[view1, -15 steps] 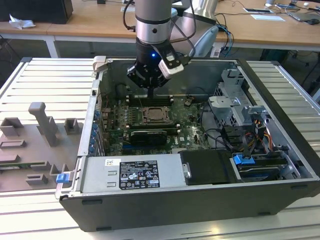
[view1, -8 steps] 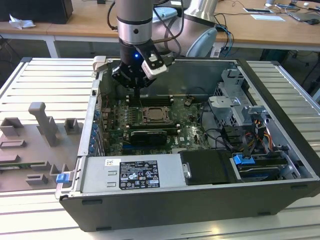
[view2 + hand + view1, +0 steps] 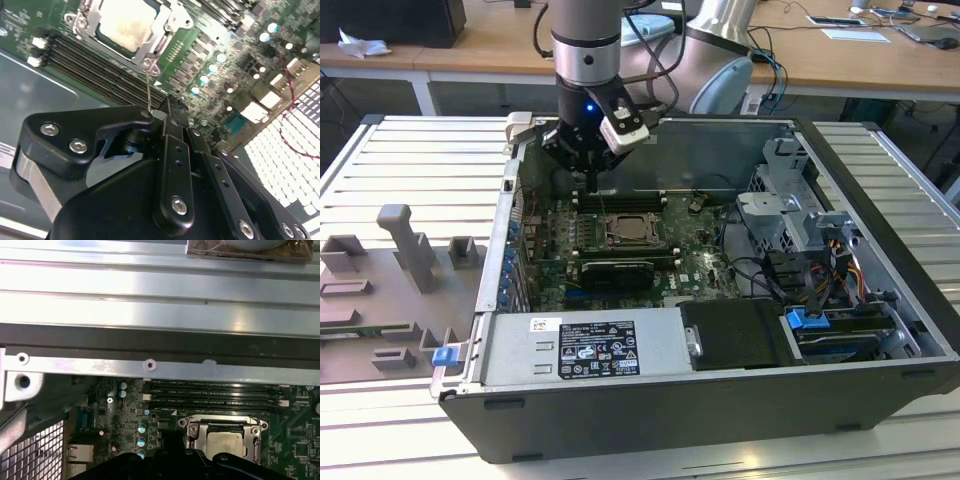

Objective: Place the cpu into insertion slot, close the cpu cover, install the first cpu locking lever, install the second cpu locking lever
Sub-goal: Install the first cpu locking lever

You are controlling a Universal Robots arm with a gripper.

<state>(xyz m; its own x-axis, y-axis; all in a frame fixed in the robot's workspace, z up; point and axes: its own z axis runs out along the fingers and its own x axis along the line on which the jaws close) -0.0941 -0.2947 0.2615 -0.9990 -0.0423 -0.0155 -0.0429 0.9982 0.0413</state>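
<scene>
My hand (image 3: pixel 592 183) hangs inside the open computer case (image 3: pixel 880 300), low over the green motherboard (image 3: pixel 220 50), toward the back of it in the exterior view. It is just behind the insertion slot (image 3: pixel 631 232) and set a little toward the exterior view's left. In the second wrist view my hand (image 3: pixel 170 106) looks closed up, its tips drawn together to a narrow point.

A thin wire locking lever (image 3: pixel 149 90) stands up from a corner of the socket frame and its free end reaches my tips. I cannot tell whether I have it pinched or whether it only rests against me.

The cpu (image 3: pixel 122 25) already sits in the slot with its pale metal face up. The cpu cover (image 3: pixel 193 436) lies flat around it, so the chip shows through the cut-out middle. The long black memory slots (image 3: pixel 210 392) run just beside the socket, between it and the case wall.

In the exterior view a black graphics card (image 3: pixel 612 270) lies on the near side of the socket. The grey power supply (image 3: pixel 580 345) with its label fills the near edge of the case. The case lies on its side on a slatted metal table (image 3: pixel 420 160). Grey holders (image 3: pixel 405 250) stand on the table at the exterior view's left.
</scene>
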